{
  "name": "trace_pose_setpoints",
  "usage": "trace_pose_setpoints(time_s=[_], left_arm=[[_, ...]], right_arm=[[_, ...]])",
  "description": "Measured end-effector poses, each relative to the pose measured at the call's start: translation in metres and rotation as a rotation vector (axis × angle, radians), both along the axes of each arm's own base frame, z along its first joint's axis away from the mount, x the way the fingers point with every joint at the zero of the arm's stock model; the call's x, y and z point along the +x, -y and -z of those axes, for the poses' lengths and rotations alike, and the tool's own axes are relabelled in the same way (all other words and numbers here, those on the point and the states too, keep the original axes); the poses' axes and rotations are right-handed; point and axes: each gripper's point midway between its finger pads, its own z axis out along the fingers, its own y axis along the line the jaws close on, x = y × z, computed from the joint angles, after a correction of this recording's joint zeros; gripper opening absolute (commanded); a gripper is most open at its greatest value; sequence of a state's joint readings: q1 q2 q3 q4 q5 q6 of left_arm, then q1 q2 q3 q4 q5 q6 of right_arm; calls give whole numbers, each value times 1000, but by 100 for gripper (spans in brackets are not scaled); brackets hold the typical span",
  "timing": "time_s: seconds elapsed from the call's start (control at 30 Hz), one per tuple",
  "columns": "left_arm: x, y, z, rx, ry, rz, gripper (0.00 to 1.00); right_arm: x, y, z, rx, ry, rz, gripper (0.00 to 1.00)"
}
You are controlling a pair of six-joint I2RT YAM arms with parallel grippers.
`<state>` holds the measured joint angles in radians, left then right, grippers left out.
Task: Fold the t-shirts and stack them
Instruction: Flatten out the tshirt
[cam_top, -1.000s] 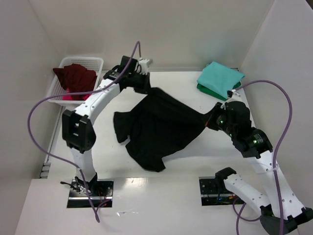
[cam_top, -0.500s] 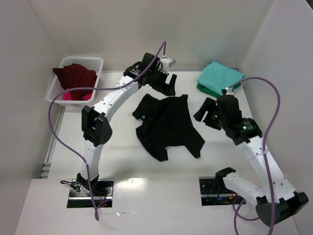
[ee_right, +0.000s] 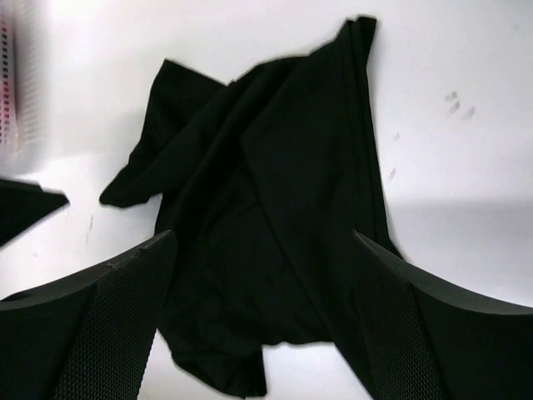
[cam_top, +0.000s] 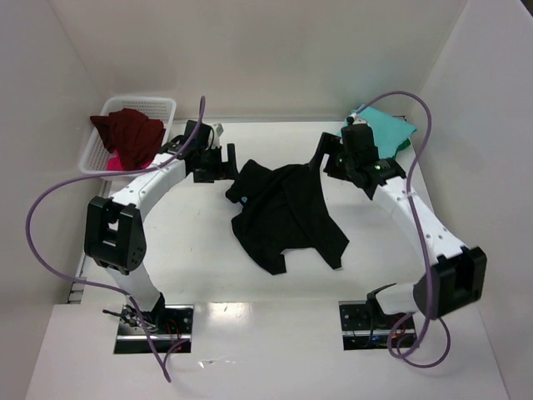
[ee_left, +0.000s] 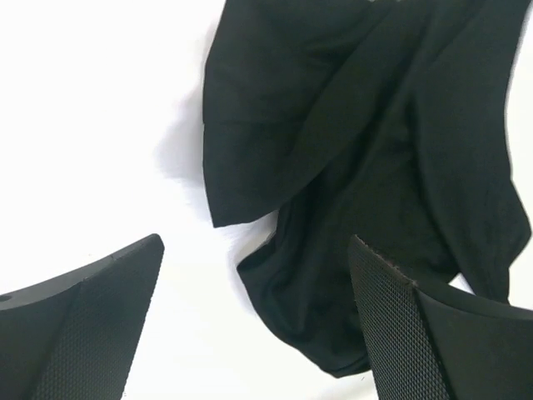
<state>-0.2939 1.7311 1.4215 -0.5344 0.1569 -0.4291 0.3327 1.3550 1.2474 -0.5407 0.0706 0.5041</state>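
Black cloth t-shirt lies rumpled mid-frame on the white table, nothing gripping it. Left gripper hovers just off its upper-left edge, jaws spread wide and empty; right gripper hangs near the upper-right corner, equally open. I'd say that fabric is light and limp, sure to sag and bunch, so pinch it at a hem or shoulder seam, not the loose middle. Folded teal shirt sits upper right.
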Motion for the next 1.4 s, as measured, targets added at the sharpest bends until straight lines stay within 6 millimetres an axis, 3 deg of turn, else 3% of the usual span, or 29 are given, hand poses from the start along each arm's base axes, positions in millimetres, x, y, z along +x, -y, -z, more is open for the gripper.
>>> trace_pose_setpoints(time_s=[0.2, 0.27, 0.33, 0.47, 0.53, 0.73, 0.87, 0.97, 1.03, 1.13, 1.23, 1.4], left_arm=[[6, 10, 33, -29, -63, -17, 91], [9, 10, 47, -33, -92, -21, 90], [9, 8, 64, -35, -130, -25, 90], [9, 1, 79, -39, -169, -39, 87], [12, -1, 82, -55, -175, -44, 81], [15, 2, 95, -109, -208, -17, 50], [14, 8, 104, -132, -241, 1, 40], [17, 12, 104, -149, -243, 17, 18], [20, 15, 101, -164, -240, 31, 8], [27, 19, 96, -177, -227, 40, 0], [33, 19, 88, -179, -211, 40, 0], [48, 13, 73, -164, -169, 36, 0]], right_arm=[[51, -7, 34, -52, -51, 2, 90], [68, -11, 54, -72, -80, -3, 90], [73, -12, 68, -85, -105, -7, 90], [79, -12, 90, -95, -151, -13, 90], [82, -11, 94, -95, -159, -12, 90], [104, -4, 109, -113, -167, -2, 87], [125, 4, 141, -115, -215, 8, 81], [134, 15, 164, -113, -256, 22, 81], [141, 21, 179, -119, -280, 27, 77], [150, 27, 189, -123, -291, 32, 68], [158, 25, 188, -122, -282, 21, 59], [171, 16, 181, -95, -256, -8, 30]])
